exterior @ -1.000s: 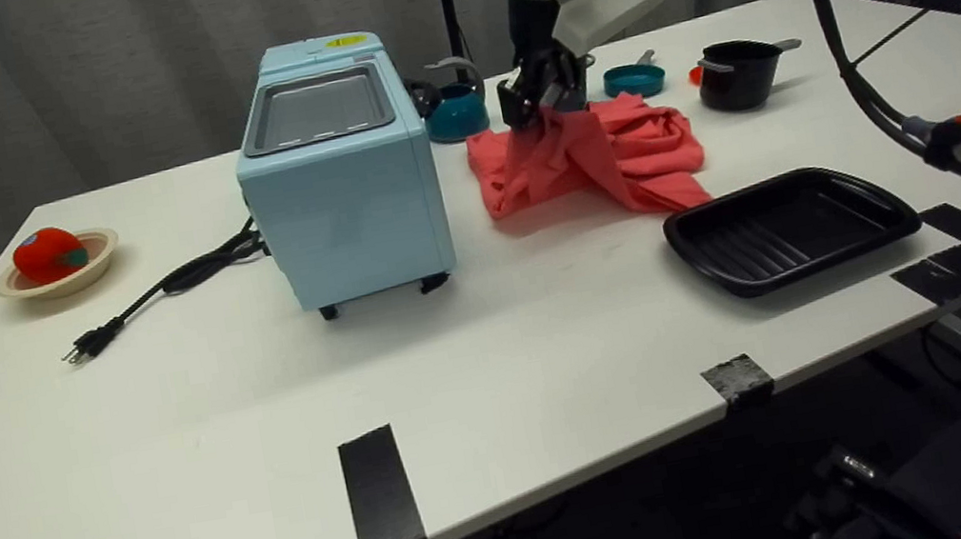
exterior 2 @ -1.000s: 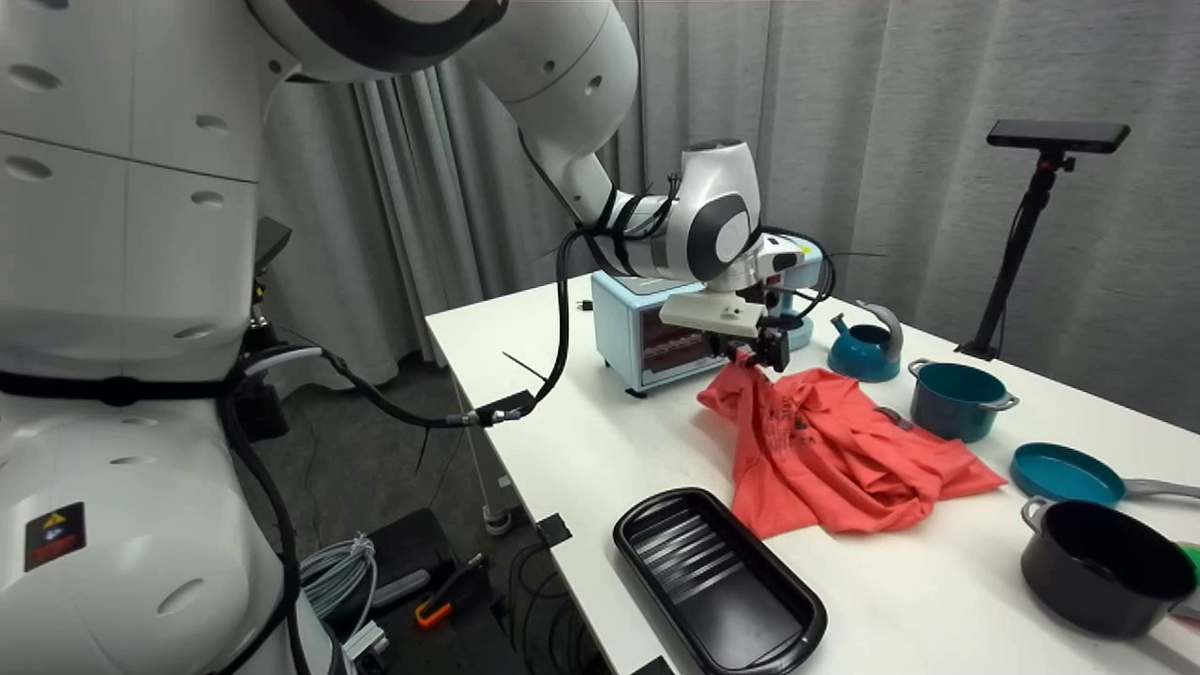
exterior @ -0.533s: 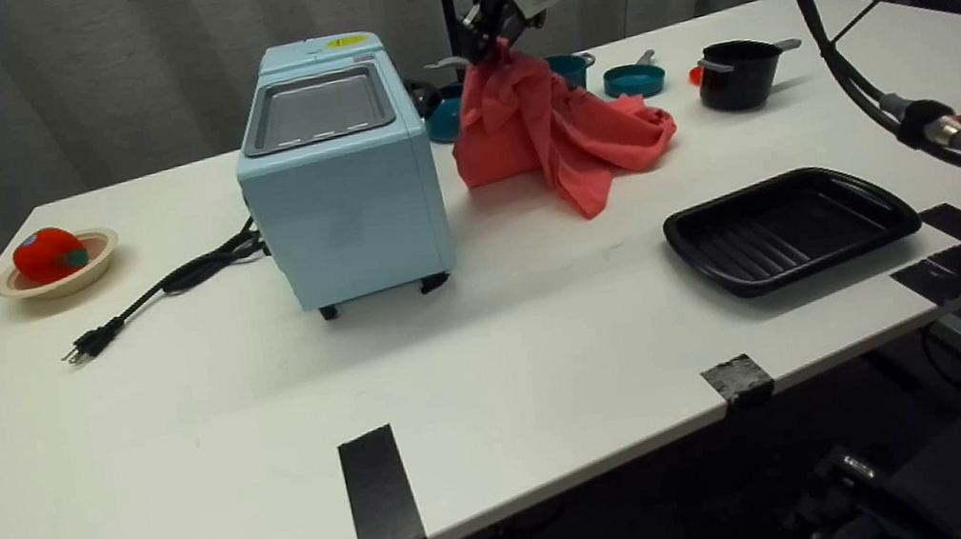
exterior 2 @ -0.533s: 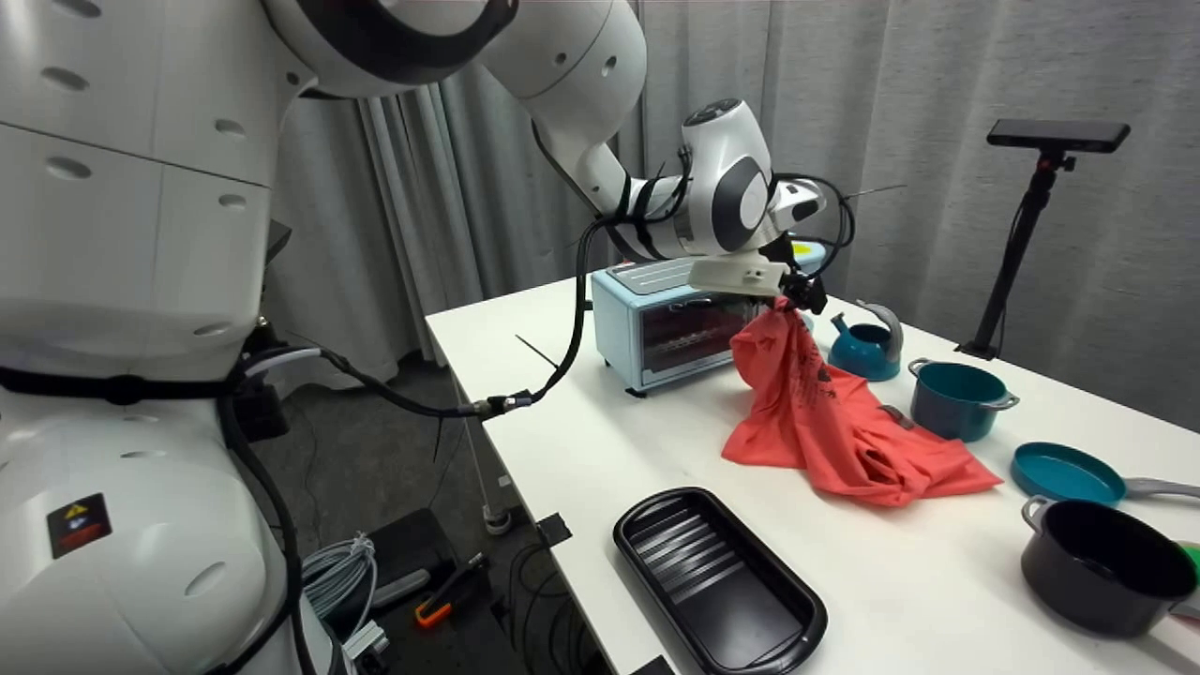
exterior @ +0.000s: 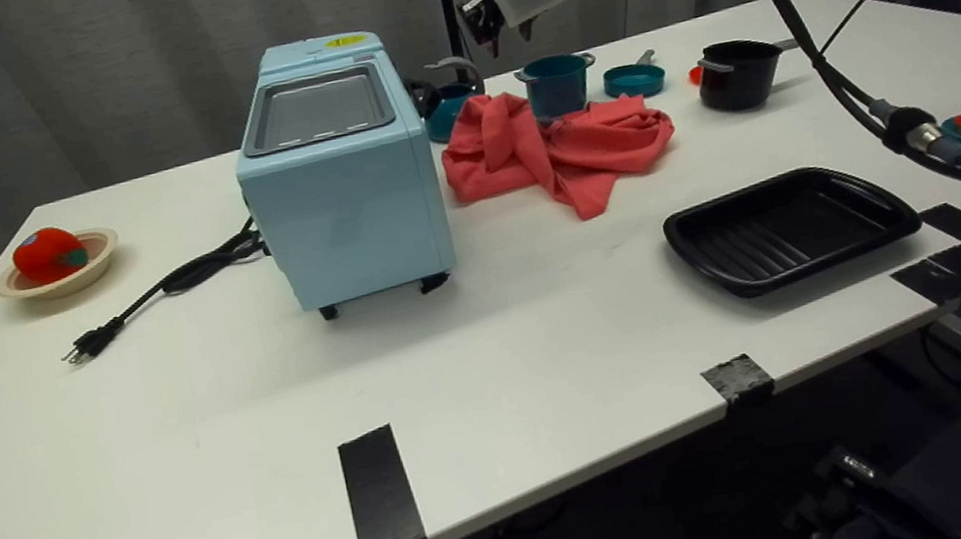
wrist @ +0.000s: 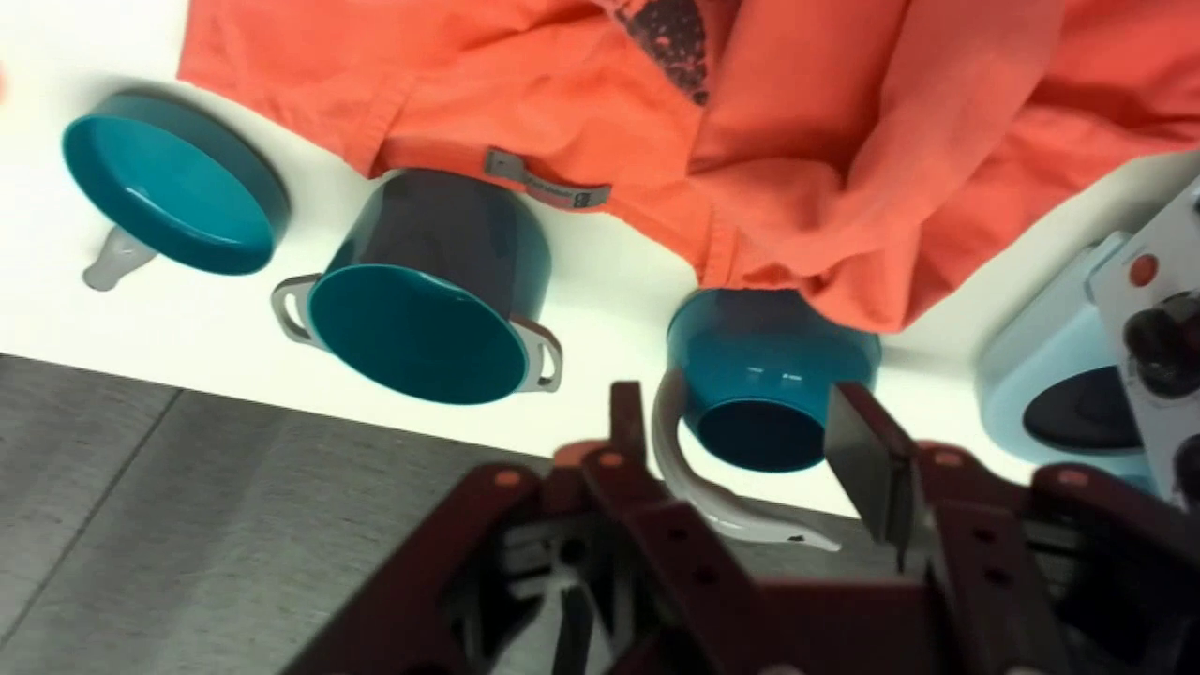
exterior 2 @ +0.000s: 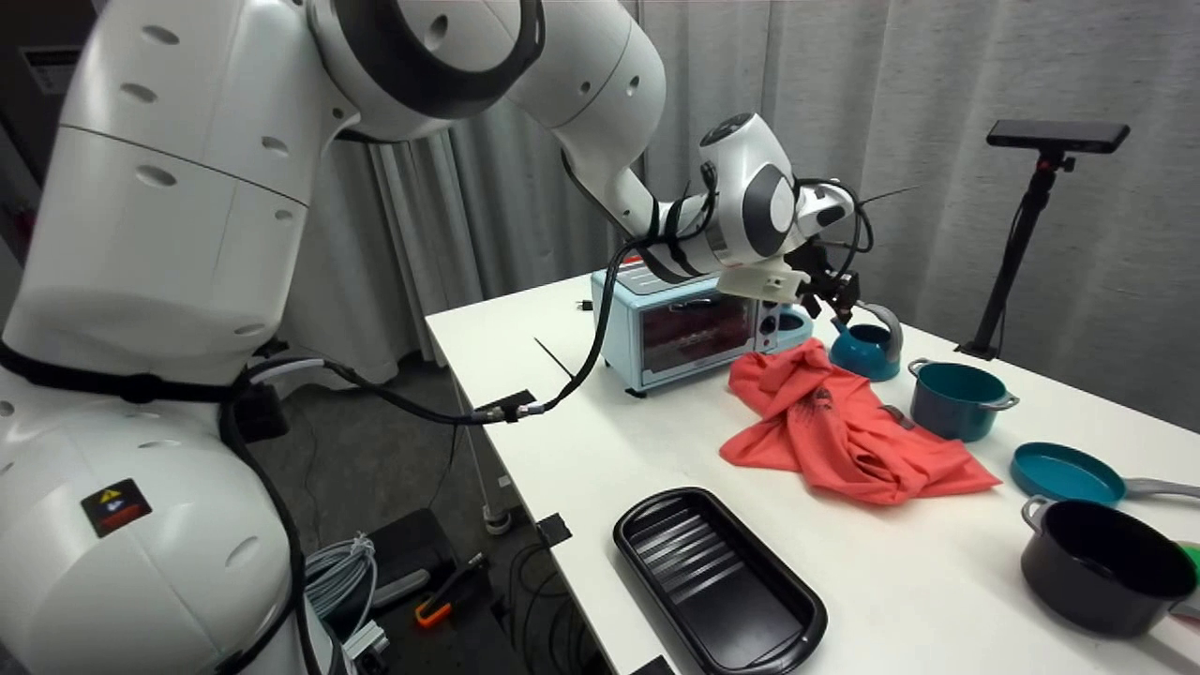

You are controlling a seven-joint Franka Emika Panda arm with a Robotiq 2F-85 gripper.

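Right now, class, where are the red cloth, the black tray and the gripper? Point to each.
Red cloth (exterior 2: 839, 429): in an exterior view, on its crumpled middle.
Black tray (exterior: 797, 229): in an exterior view, on its inside bottom.
Gripper (wrist: 745, 431): in the wrist view, midway between its open fingertips.

Below the claw (wrist: 742, 422): a blue kettle (wrist: 750, 352) shows between the parted jaws in the wrist view, its curved handle obstructing a straight reach.
Kettle to teal pot (wrist: 445, 234): a narrow strip of counter (wrist: 609, 281), a tight passage.
Red cloth (exterior 2: 844, 450): low folds beside kettle and pot, passable overhead.
Toaster oven (exterior: 348, 223): a tall block near the cloth, barring low sideways travel.
Oven to black tray (exterior: 783, 231): a broad open lane.
Power cord (exterior: 197, 273): low between oven and bowl (exterior: 73, 281), passable above.
Arm cable (exterior: 912, 132): a drooping loop, a snag in mid-air.
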